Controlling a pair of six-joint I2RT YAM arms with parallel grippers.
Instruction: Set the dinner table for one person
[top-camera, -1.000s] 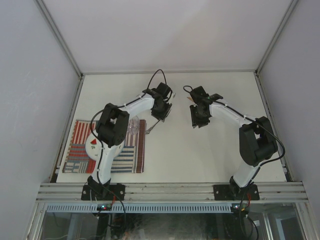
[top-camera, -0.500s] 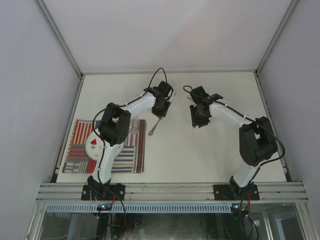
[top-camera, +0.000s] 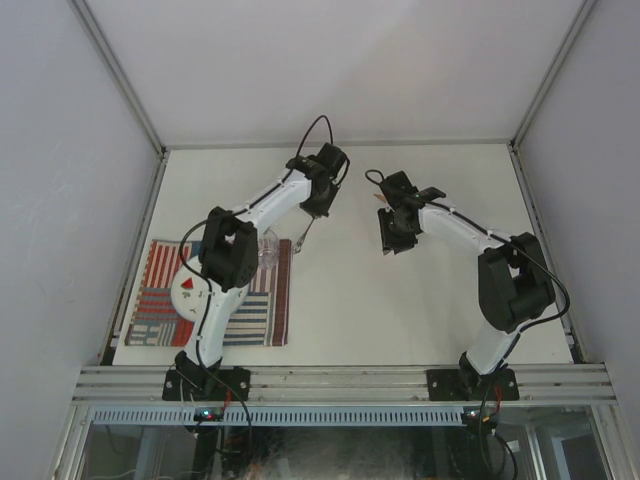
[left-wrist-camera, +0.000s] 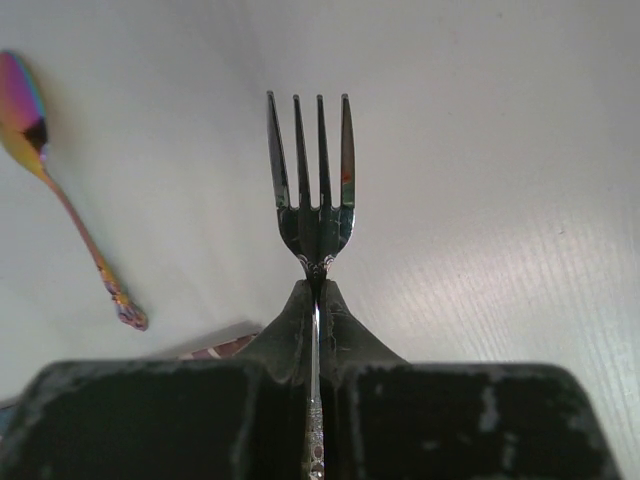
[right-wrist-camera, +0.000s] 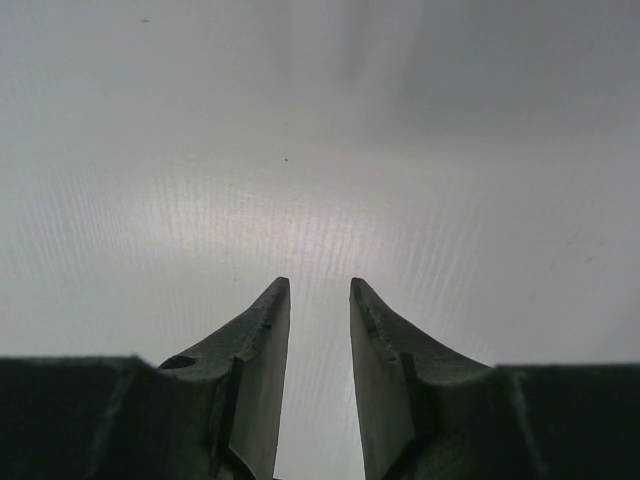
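Note:
My left gripper (top-camera: 316, 210) is shut on the handle of a silver fork (left-wrist-camera: 312, 190) and holds it over the dinner table (top-camera: 400, 310), just past the far right corner of the striped placemat (top-camera: 160, 300). The fork (top-camera: 303, 238) hangs as a thin line below the gripper in the top view. In the left wrist view the gripper (left-wrist-camera: 315, 290) has the tines pointing away, and a rainbow-coloured spoon (left-wrist-camera: 60, 190) lies on the table to the left. My right gripper (top-camera: 390, 243) is open and empty above bare table; its wrist view shows the open fingers (right-wrist-camera: 318, 285).
On the placemat stand a white plate (top-camera: 190, 290) with a red mark and a clear glass (top-camera: 268, 248), both partly behind my left arm. Aluminium rails (top-camera: 340, 380) edge the table, and grey walls close it in on the left, right and far sides.
My left gripper has moved toward the far side of the table, carrying the fork with it. The right arm has not moved.

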